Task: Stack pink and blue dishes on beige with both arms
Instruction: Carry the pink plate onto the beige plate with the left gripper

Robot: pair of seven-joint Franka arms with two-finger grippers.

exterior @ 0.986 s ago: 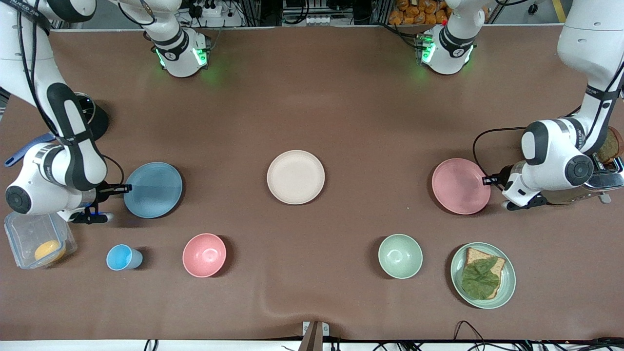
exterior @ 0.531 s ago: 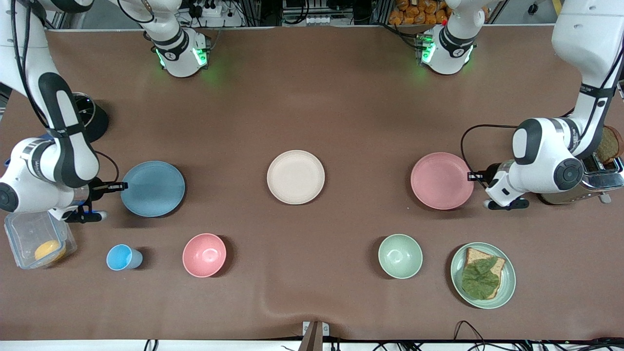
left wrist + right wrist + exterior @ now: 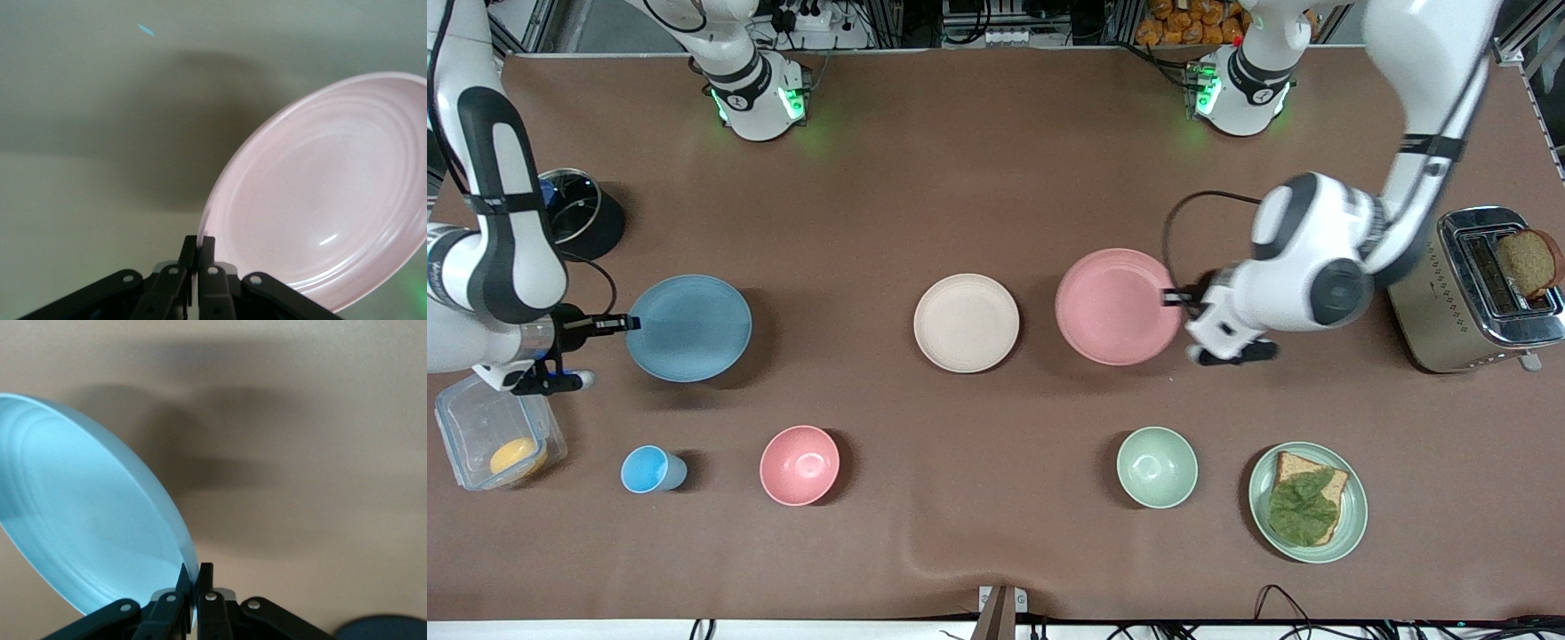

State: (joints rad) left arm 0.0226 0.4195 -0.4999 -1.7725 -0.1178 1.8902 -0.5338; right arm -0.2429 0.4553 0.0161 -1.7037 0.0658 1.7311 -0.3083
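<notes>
Brown table: beige plate, toaster, bowls.

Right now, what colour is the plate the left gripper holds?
Pale pink plate, clearest in front view; left gripper pinches its rim.

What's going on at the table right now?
Both arms have plates pinched by the rim and lifted off the table. The left gripper holds the pink plate, now in the air right beside the beige plate at the table's middle. The right gripper holds the blue plate up at the right arm's end of the table, well short of the beige plate. Nothing is stacked on the beige plate yet.
</notes>
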